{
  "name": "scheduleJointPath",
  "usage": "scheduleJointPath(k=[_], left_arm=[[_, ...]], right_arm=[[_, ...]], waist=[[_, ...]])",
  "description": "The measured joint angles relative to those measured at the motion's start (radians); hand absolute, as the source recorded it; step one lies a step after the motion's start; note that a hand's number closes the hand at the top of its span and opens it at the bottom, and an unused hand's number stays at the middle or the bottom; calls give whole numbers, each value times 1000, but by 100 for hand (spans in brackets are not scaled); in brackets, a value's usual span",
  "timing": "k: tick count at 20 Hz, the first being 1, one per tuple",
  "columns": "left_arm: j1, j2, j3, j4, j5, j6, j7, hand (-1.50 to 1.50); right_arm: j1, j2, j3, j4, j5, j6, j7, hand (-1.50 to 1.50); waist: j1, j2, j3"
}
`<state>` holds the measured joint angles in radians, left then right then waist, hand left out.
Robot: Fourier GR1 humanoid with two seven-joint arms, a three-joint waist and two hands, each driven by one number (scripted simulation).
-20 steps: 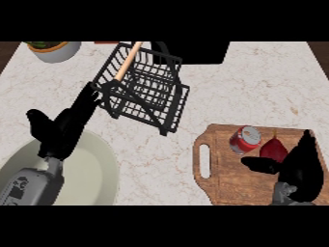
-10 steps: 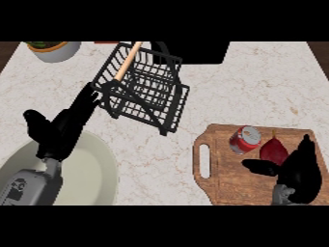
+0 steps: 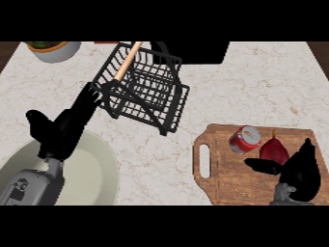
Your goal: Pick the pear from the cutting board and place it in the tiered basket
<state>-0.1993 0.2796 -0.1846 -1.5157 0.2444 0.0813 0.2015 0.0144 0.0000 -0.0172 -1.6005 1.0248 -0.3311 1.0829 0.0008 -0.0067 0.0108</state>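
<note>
Marble-patterned pale counter is seen from above, with a wooden cutting board with a handle slot lying at the lower right. On this board a dark red pear is set with its stem pointing away from the robot, and a red and silver can lies just beside it on the left. The right hand is held over the board's right part, just below and to the right of the pear; its fingers are stretched out straight past the fruit's right side and its thumb is spread towards the left, so nothing is gripped, and whether the pear is touched cannot be told. A black wire tiered basket with a wooden handle stands at the upper middle of the counter, well apart from the board. The left hand is shown open at the left, fingers straight and reaching up beside the basket's left edge, above a pale round plate. A white bowl with something green inside is placed at the upper left corner.
</note>
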Motion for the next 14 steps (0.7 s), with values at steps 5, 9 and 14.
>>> scheduleJointPath(k=[5,9,14], left_arm=[[-1,-5,7,-2,-2,-8,12,0],[0,-14,9,-7,-13,-8,27,0],[0,-18,21,0,-21,-24,24,0]], right_arm=[[-25,-1,-47,89,-37,-55,-41,-150],[-32,-3,-52,127,-61,-97,-66,-150],[-82,-7,-68,198,-117,-122,-106,150]], waist=[[1,-1,-2],[0,-6,-7],[-2,-12,-14]])
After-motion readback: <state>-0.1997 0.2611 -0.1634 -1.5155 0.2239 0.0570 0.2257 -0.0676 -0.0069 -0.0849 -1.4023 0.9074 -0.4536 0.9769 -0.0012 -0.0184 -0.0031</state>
